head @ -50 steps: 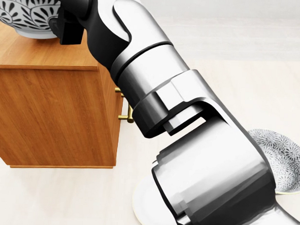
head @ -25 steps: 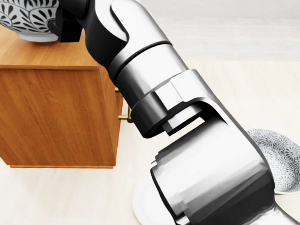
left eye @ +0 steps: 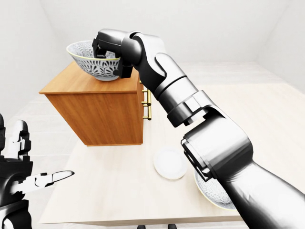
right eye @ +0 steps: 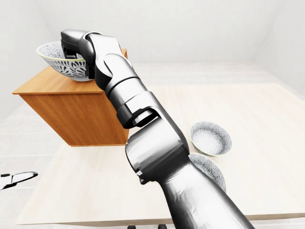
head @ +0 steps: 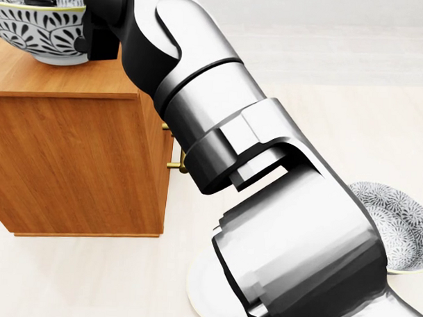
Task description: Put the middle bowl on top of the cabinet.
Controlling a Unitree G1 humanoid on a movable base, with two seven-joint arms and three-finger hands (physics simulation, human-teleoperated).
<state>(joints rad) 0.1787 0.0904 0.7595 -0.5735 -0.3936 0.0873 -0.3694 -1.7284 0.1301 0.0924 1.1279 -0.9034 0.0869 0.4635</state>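
Fingers of my left hand point(left eye: 19, 174) are hanging spread and idle beside the table point(left eye: 109, 191). Farther off, my right hand point(left eye: 106, 47) is staying clamped on the rim of the middle bowl point(left eye: 88, 64), which is sitting lower than a moment ago, seemingly touching the cabinet point(left eye: 95, 109) top; release is looking due.

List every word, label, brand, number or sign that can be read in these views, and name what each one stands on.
None: no view shows any readable text.
Patterned bowl: leaf ornament only, no lettering.
Cabinet: plain wood with brass handles, no label.
White plate and speckled bowl: unmarked.
Right arm: bare metal, no markings visible.
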